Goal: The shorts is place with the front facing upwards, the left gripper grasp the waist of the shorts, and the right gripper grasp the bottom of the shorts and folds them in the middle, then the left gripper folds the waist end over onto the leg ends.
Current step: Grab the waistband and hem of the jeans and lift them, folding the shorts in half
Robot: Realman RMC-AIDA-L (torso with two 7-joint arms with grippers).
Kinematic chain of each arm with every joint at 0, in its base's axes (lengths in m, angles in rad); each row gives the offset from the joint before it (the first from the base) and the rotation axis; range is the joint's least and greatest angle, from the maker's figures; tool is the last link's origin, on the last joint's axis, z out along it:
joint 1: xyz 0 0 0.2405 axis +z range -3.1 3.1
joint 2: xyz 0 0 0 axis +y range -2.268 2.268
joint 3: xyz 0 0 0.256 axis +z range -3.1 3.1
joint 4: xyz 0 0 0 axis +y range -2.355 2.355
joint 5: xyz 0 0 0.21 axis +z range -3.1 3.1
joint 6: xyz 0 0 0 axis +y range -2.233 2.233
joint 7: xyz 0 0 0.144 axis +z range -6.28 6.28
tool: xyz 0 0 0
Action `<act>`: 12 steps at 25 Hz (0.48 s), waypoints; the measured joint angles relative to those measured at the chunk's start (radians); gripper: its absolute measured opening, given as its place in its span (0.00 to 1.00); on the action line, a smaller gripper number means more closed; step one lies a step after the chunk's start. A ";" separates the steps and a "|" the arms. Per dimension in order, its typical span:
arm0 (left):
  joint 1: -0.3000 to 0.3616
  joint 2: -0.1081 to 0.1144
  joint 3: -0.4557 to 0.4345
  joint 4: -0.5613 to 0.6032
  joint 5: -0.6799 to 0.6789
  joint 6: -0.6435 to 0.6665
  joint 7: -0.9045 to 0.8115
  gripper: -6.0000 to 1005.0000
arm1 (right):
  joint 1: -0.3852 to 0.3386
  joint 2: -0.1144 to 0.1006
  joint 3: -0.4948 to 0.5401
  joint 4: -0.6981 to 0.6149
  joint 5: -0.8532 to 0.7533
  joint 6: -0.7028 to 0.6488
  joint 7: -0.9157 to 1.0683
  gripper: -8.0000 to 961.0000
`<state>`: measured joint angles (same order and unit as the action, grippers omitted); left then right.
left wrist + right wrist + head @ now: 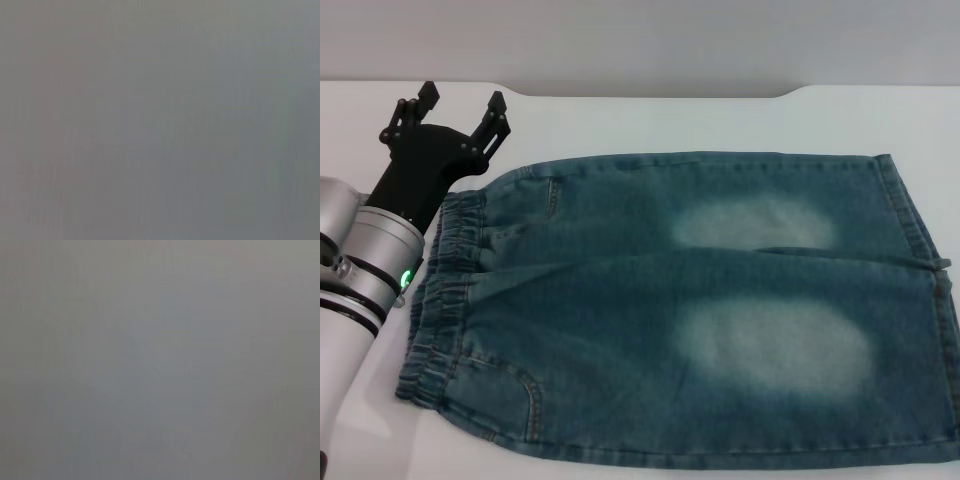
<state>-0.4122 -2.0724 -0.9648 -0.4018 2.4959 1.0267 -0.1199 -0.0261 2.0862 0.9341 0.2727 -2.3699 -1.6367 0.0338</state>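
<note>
Nearest you, low on the left of the head view: the silver cylindrical left arm (355,270), black bands and a glowing green ring, reaching up and away over the white table (650,120).

Just beside it lie the blue-green denim shorts (700,310), spread flat and unfolded, two pale faded patches facing up. The puckered elastic waist (445,300) sits toward your left, next to the arm; the straight-stitched leg ends (930,300) run out to the right frame edge. The near side seam almost meets the bottom of the frame.

Farther off, the black pronged left gripper (460,108) has its prongs spread apart, gripping nothing, just past the far corner of the waist. Bare tabletop lies beyond the shorts.

Both wrist views give you only flat grey. The right gripper is not visible.
</note>
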 joint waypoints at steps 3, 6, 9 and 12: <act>-0.001 0.000 0.000 0.000 0.000 -0.001 0.000 0.83 | 0.000 0.000 0.000 0.000 0.000 0.000 0.000 0.65; -0.002 0.000 0.000 0.000 0.000 -0.001 0.000 0.83 | 0.000 0.000 0.000 0.000 0.000 0.000 0.000 0.65; -0.002 0.000 0.003 -0.005 0.001 -0.003 -0.005 0.83 | -0.001 -0.001 0.000 0.003 0.000 0.000 0.009 0.65; 0.001 0.006 0.011 -0.038 0.007 -0.027 -0.010 0.83 | -0.005 -0.007 0.001 0.010 0.000 0.001 0.086 0.65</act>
<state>-0.4111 -2.0663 -0.9540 -0.4395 2.5030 0.9999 -0.1299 -0.0312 2.0787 0.9347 0.2825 -2.3700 -1.6360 0.1200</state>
